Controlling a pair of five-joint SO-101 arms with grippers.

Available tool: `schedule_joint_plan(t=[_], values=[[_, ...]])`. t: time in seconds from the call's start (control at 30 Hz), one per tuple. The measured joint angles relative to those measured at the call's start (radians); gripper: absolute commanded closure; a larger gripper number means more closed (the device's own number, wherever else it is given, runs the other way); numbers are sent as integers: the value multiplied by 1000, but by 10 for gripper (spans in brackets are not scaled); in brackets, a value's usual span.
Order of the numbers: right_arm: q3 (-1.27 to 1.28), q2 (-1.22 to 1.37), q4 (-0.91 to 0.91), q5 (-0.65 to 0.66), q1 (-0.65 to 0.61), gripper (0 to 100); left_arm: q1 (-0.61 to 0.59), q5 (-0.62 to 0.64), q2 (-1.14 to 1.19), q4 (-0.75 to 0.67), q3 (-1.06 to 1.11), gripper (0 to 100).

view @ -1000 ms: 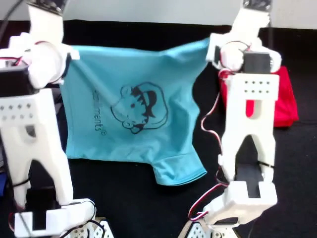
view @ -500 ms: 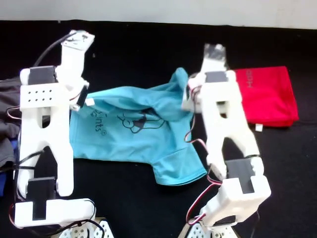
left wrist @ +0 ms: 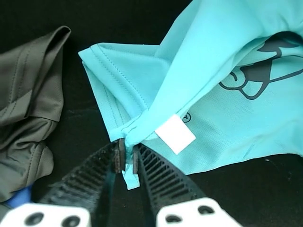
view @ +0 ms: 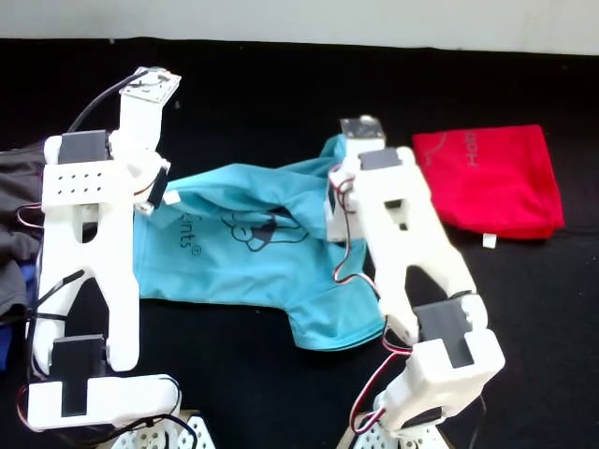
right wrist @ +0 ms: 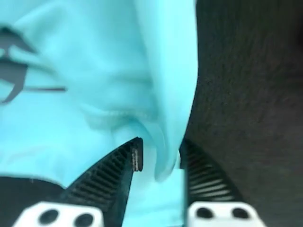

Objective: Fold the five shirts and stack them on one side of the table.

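Observation:
The teal shirt [view: 253, 262] lies rumpled on the black table, its printed front up and one sleeve pointing toward the arms. My left gripper [left wrist: 127, 158] is shut on a hem corner of the teal shirt [left wrist: 213, 109], beside a white tag [left wrist: 175, 135]; in the high view this left gripper [view: 161, 195] sits at the shirt's left edge. My right gripper [right wrist: 158, 158] is open, with a loose fold of teal cloth [right wrist: 118, 71] hanging between its fingers. From above, the right gripper [view: 335, 201] is low over the shirt's raised right corner.
A folded red shirt [view: 491, 178] lies at the right of the table. A dark grey shirt [view: 14, 220] is heaped at the left edge, also seen as grey cloth [left wrist: 28, 104], with something blue [view: 5, 346] below it. Bare black table [view: 253, 103] stretches behind.
The shirt, held up and spread a second ago, has come down onto the table. Both arms dropped, and the right gripper moved left toward the shirt's middle.

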Motion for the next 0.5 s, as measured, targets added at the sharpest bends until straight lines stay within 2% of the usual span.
schedule_joint_plan(t=[0.13,0.27,0.5], values=[[-114,0,92,195,-2,834,0,0,0,0,0,992],[-137,5,104,353,-2,835,0,0,0,0,0,992],[-130,6,51,400,-23,836,-8,0,0,-2,0,992]])
